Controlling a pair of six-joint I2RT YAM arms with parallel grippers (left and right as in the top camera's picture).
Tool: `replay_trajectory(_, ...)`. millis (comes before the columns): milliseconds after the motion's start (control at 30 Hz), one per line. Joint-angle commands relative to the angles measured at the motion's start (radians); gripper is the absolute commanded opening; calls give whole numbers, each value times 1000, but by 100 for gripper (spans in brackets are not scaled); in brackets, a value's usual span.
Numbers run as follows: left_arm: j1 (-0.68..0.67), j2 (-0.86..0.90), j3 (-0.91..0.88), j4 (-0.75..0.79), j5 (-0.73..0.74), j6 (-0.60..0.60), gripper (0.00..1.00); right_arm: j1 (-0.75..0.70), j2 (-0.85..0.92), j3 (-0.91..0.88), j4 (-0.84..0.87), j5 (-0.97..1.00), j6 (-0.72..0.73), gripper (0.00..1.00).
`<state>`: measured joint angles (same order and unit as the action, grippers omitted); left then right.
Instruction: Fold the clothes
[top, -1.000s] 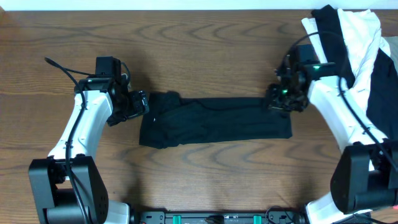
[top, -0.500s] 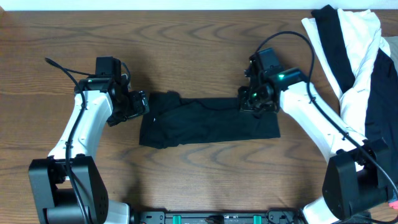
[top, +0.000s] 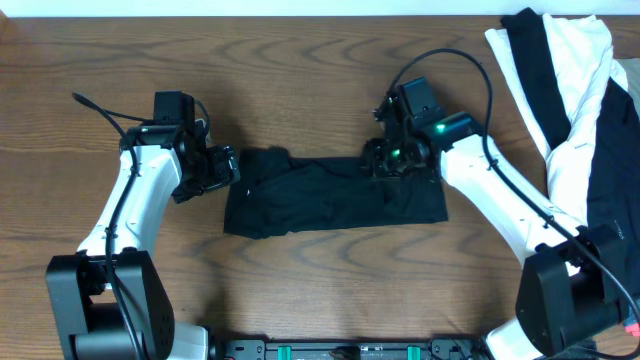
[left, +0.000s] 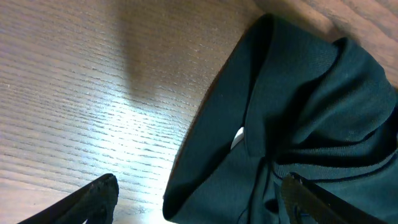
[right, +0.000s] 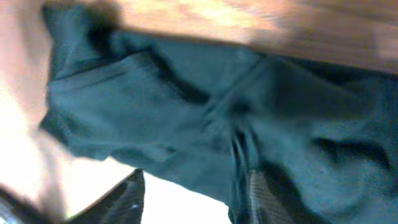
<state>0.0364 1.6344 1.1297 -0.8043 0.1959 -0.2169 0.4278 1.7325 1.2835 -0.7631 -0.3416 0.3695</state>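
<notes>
**Change from the earlier frames.** My right gripper (top: 385, 160) has travelled from the right end of the soft black fabric garment (top: 330, 195) toward its middle. It carried that end over with it, so the garment now lies shorter on the brown wooden surface (top: 300, 70). Its jaws, clamped on the cloth before, now stand apart in the wrist view, with a finger (right: 127, 199) on either side of a dark ridge of fabric just beyond them. I read them as released, with nothing pinched. My left gripper (top: 225, 170) has not moved. It hangs at the garment's left end with its jaws spread wide, and the cloth lies just ahead of and between its fingers (left: 93, 198).

**Hard to make out.** The right wrist view is smeared, so the folds under that gripper blur together. Only the fingertips enter either wrist view. A small white fleck (left: 238, 137) shows in a crease ahead of my left gripper, and I cannot tell whether it is a label or print.

**Surroundings.** A heap of black and white garments (top: 570, 90) lies well to the right of my right gripper. It is cut off by the frame edge and sits apart from the black garment.
</notes>
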Motion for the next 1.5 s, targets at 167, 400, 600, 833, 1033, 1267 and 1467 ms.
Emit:
replay_trajectory(167,-3,6,-13,-2,2,-9,86,-4,-12,18,5,-56,-79,54)
replay_trajectory(400,-3,6,-13,-2,2,-9,87,-48,-12,18,-61,143,-59,50)
replay_trajectory(600,-3,6,-13,-3,3,-10,88,-68,-12,18,-27,237,-53,41)
replay_trajectory(833,-3,6,-13,-3,3,-10,87,-67,14,16,27,252,-53,50)
replay_trajectory(1033,-3,6,-13,-3,3,-10,87,-67,106,15,72,262,-52,44)
replay_trajectory(1267,-3,6,-13,-2,2,-10,88,-37,234,15,161,36,-110,40)
replay_trajectory(1467,-3,6,-13,-2,2,-10,88,-4,265,16,179,-5,-163,41)
